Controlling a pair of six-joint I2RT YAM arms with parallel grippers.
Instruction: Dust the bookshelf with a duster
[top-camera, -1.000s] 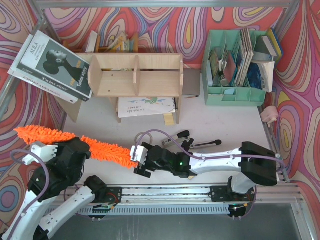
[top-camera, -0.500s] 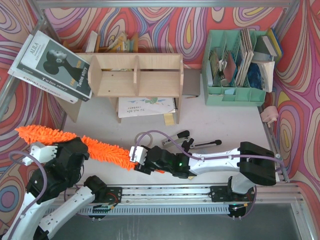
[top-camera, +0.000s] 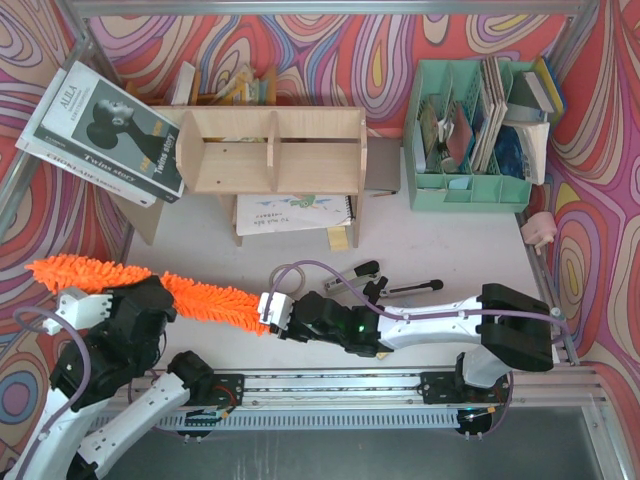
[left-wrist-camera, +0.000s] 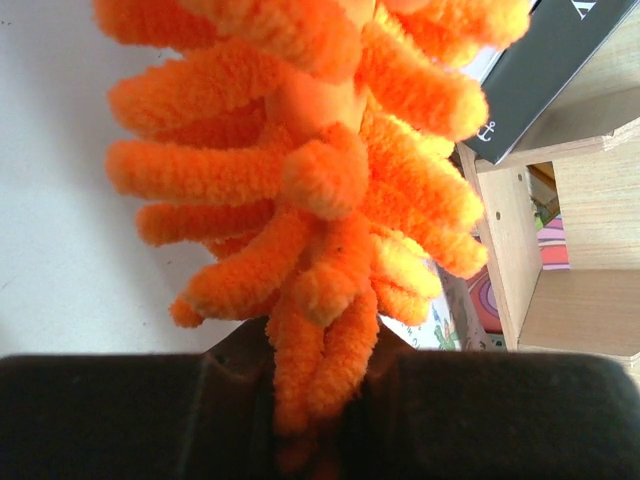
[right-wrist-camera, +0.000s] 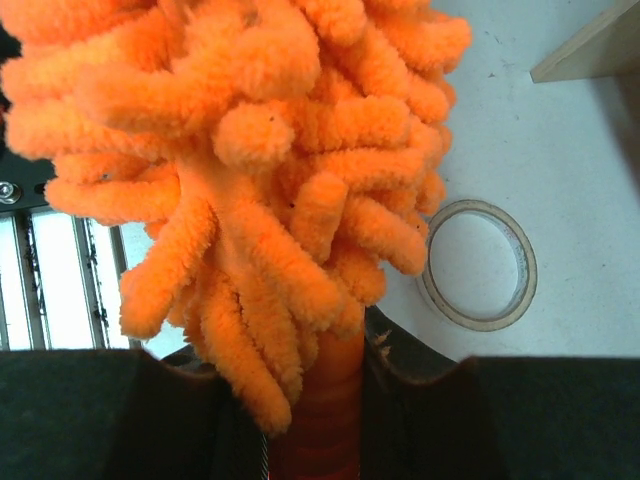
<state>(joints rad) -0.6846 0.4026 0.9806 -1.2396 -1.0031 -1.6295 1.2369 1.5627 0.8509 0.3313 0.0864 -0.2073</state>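
**Top external view: orange duster held by both arms, short of the shelf**

Stretched slantwise across the near left part of the white table (top-camera: 450, 250), the duster (top-camera: 215, 300) is well apart from the plywood bookshelf (top-camera: 270, 150) at the back. The left gripper (left-wrist-camera: 320, 400) is pinched narrow on the shaggy head, whose fluffy tip sticks out past it to the left. The right gripper (right-wrist-camera: 318, 400) has its jaws drawn in against the thin orange handle at the other end. A clear tape roll (right-wrist-camera: 478, 323) lies flat nearby.
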